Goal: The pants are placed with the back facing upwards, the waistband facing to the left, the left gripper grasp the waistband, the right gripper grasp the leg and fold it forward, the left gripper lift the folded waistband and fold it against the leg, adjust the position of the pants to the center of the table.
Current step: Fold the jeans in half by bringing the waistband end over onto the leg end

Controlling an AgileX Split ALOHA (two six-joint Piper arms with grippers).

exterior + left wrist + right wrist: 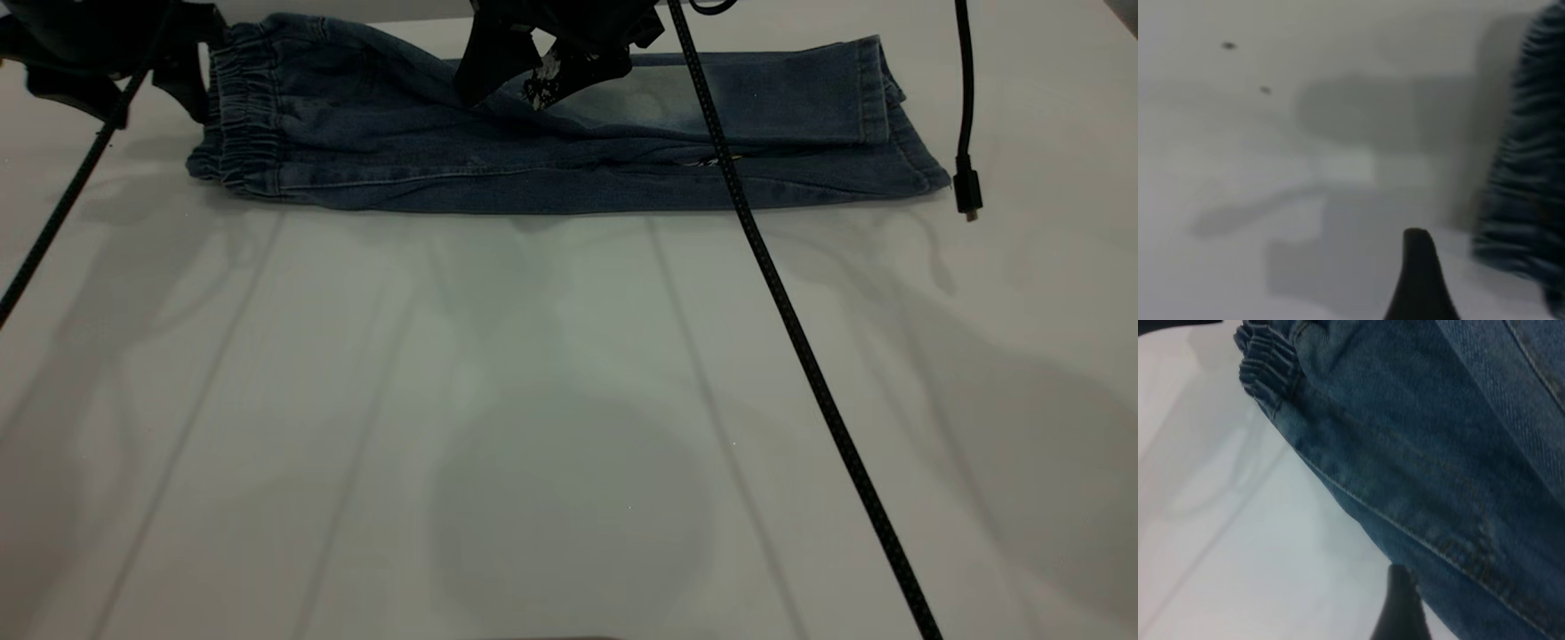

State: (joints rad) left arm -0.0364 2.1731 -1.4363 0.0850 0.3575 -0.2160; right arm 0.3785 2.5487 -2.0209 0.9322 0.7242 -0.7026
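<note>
On the white worktop [569,427] the pants [533,169] lie folded lengthwise, left end effector [182,76] beside the waistband [244,116], right end effector [551,67] above them; I cannot tell either grip.

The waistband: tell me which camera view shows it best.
The exterior view: the whole gathered waistband shows at the left end of the folded pants, beside the left gripper. The right wrist view catches only a corner of the ruching. The left wrist view shows a blurred edge of it.

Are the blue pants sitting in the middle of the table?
No, the pants lie along the far edge of the table, with the wide white middle bare in front of them.
</note>
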